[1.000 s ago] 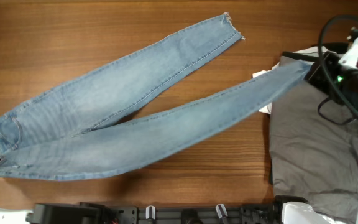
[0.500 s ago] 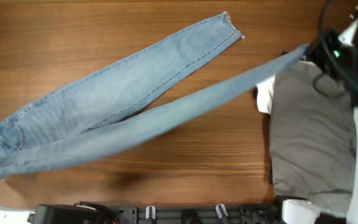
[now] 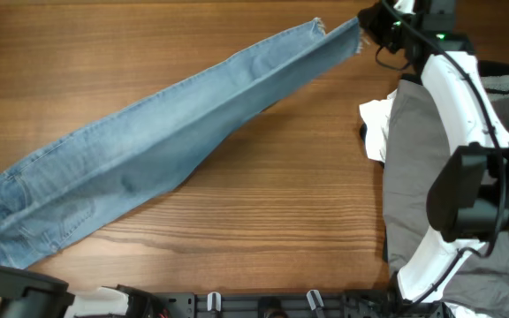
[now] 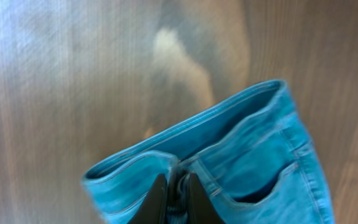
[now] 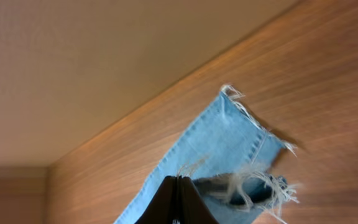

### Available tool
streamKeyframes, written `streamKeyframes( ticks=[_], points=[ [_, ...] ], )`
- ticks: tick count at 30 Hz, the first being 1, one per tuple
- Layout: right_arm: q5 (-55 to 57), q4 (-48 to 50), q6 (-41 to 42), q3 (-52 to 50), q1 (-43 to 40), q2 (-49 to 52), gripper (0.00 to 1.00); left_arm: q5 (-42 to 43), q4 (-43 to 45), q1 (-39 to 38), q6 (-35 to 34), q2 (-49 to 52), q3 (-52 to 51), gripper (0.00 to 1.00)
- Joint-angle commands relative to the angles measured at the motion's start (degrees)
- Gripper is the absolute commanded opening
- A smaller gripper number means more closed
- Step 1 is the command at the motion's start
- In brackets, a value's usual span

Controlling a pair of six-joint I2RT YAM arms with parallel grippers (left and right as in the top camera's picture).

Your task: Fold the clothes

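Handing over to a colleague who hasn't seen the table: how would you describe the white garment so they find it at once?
On the right side of the wooden table, in the overhead view, lie the spread-out grey trousers. At their upper left edge a small crumpled white garment peeks out. It is the only white cloth; the jeans to the left are light-blue denim.

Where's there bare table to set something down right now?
Bare table beyond the jeans on the left, and the near middle between jeans and grey trousers. Crowded on the right: trousers, white garment, right arm.
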Motion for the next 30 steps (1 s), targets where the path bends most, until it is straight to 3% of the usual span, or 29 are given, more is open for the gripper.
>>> streamKeyframes(
  ticks=[1, 6, 10, 13, 14, 15, 16, 18, 20, 22, 24, 26, 27, 30],
  points=[
    [2.16, 2.86, 0.79, 1.09, 0.15, 0.48, 0.06, -1.57, 5.33, -1.99, -0.31, 1.75, 1.14, 0.05],
    [6.60, 3.30, 0.96, 1.01, 1.97, 0.55, 0.12, -1.05, 9.16, -6.19, -0.35, 1.86, 1.14, 0.13],
    [8.52, 4.52, 0.92, 1.01, 3.21, 2.12, 0.12, -1.29, 9.92, -7.23, -0.39, 1.86, 1.14, 0.14],
    [6.99, 3.50, -2.80, 1.01, 3.37, 3.96, 0.42, -1.22, 9.70, -7.23, -0.37, 1.86, 1.14, 0.30],
    [6.25, 1.31, -5.33, 1.01, 3.34, 4.00, 0.45, -1.25, 9.60, -7.23, -0.37, 1.86, 1.14, 0.37],
    [6.23, -2.49, -8.55, 1.01, 3.34, 4.00, 0.48, -1.25, 9.42, -7.23, -0.35, 1.86, 1.14, 0.54],
    [6.25, -5.22, -11.32, 1.01, 3.34, 4.00, 0.49, -1.25, 9.01, -7.23, -0.28, 1.86, 1.14, 0.80],
    [6.27, -11.54, -17.40, 1.01, 3.34, 3.91, 0.50, -0.24, 8.85, -7.23, 3.17, 1.86, 1.16, 0.84],
    [6.58, -18.73, -20.59, 1.01, 2.89, 3.45, 0.50, 6.01, 8.57, -7.23, 7.78, 1.62, 1.75, 0.80],
    [6.95, -22.88, -20.74, 1.01, 2.69, 2.67, 0.50, 14.43, 8.17, -7.28, 10.27, 0.39, 1.84, 0.65],
    [6.91, -24.74, -21.38, 1.01, 2.71, 1.60, 0.50, 22.82, 6.86, -7.65, 10.78, -1.22, 1.84, 0.33],
    [6.45, -26.67, -21.33, 1.01, 2.71, 1.33, 0.56, 33.70, 0.92, -10.12, 18.12, -2.80, 1.84, 0.09],
    [6.45, -27.58, -21.35, 1.01, 2.71, 1.36, 0.56, 34.82, -2.60, -12.04, 20.61, -2.93, 1.84, 0.04],
    [6.47, -29.44, -21.49, 0.90, 2.71, 1.44, 0.56, 31.21, -9.77, -22.32, 28.02, -2.86, 0.28, 0.04]
  ],
)
